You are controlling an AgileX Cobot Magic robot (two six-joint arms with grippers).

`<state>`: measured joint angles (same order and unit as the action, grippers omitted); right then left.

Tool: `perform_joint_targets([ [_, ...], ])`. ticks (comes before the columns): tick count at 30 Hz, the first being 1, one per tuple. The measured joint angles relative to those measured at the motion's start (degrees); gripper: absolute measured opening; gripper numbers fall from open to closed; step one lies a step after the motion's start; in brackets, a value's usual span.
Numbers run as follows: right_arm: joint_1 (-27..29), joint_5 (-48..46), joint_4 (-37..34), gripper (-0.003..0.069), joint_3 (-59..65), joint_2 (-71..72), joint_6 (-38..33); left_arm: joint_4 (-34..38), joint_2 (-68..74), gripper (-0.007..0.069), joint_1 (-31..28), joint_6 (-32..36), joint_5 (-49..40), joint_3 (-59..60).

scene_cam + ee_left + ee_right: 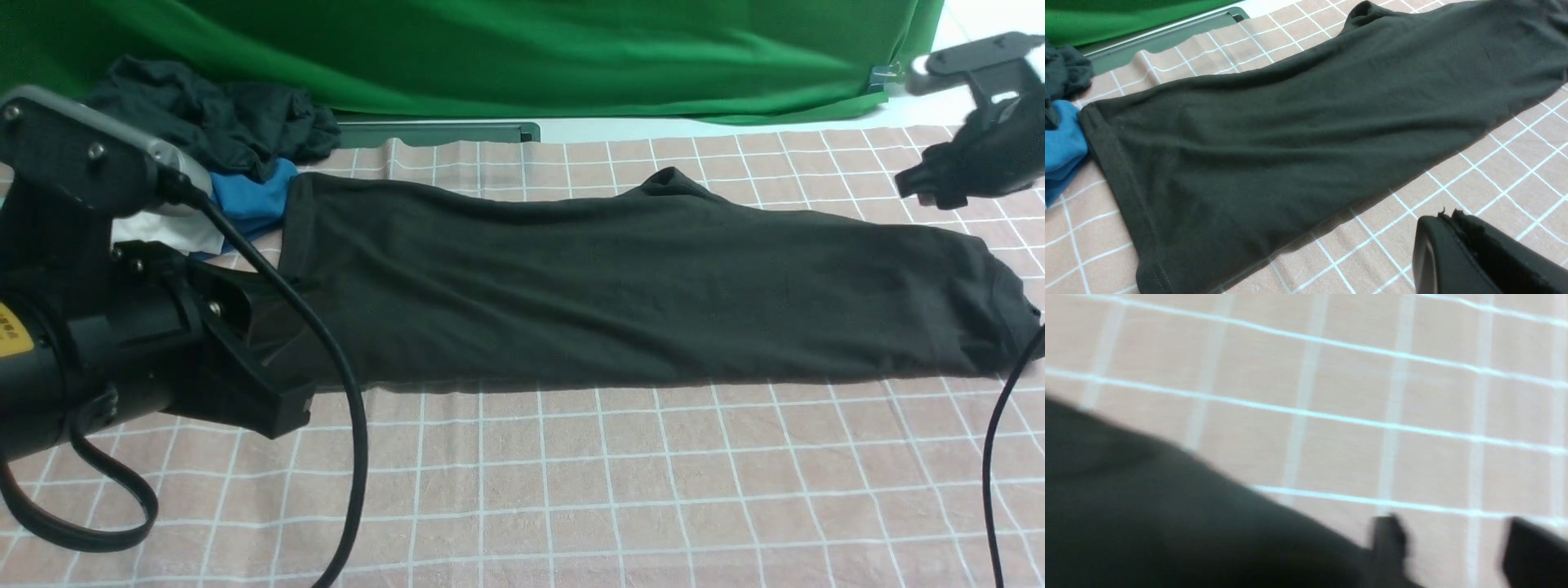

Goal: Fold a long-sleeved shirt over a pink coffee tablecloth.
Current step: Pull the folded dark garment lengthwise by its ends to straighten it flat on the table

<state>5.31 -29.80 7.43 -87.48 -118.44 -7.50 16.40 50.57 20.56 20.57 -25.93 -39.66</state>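
The black long-sleeved shirt [620, 294] lies folded lengthwise into one long band across the pink coffee tablecloth [620, 482]. Its hem is at the left and its collar bump at the back middle. The chest print and neck tag are hidden. My left gripper [286, 408] hangs high at the shirt's near left corner. In the left wrist view, the left gripper [1447, 214] is shut on nothing, hovering over bare cloth [1515, 163] just off the shirt [1298, 122]. My right gripper [931, 188] hangs above the far right end. In the blurred right wrist view it [1453, 543] is open beside the shirt's edge [1147, 514].
A heap of dark clothes [212, 114] lies at the back left, with a blue garment [257, 200] and a white one [163, 233] beside the shirt's hem. A green backdrop [522, 57] hangs behind, and a grey-green rail [441, 132] runs under it. Black cables [343, 392] trail over the near cloth.
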Motion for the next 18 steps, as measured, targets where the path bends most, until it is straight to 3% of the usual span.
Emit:
perform_joint_targets([
  [3, 1.23, -4.32, 4.59, 0.057, 0.0, 1.2, 5.95, 0.0, 0.0, 0.0017, 0.0, 0.05, 0.0, 0.0],
  [6, 2.31, -10.89, 3.77, 0.0552, 0.0, 2.75, 7.51, 0.0, 0.0, 0.0017, 0.0, 0.11, 0.0, 0.0],
  [9, 3.84, -16.39, -1.5, 0.0551, 0.0, 2.91, 7.51, 0.0, 0.0, 0.0017, 0.0, 0.12, 0.0, 0.0],
  [14, 6.15, -18.18, -7.04, 0.0618, 0.0, 0.18, 7.51, 0.0, 0.0, 0.0017, 0.0, 0.12, -0.34, 0.0],
  [18, 6.62, -19.45, -8.67, 0.0604, 0.0, -2.46, 6.68, 0.0, 0.0, 0.0017, 0.0, 0.12, -0.45, 0.0],
])
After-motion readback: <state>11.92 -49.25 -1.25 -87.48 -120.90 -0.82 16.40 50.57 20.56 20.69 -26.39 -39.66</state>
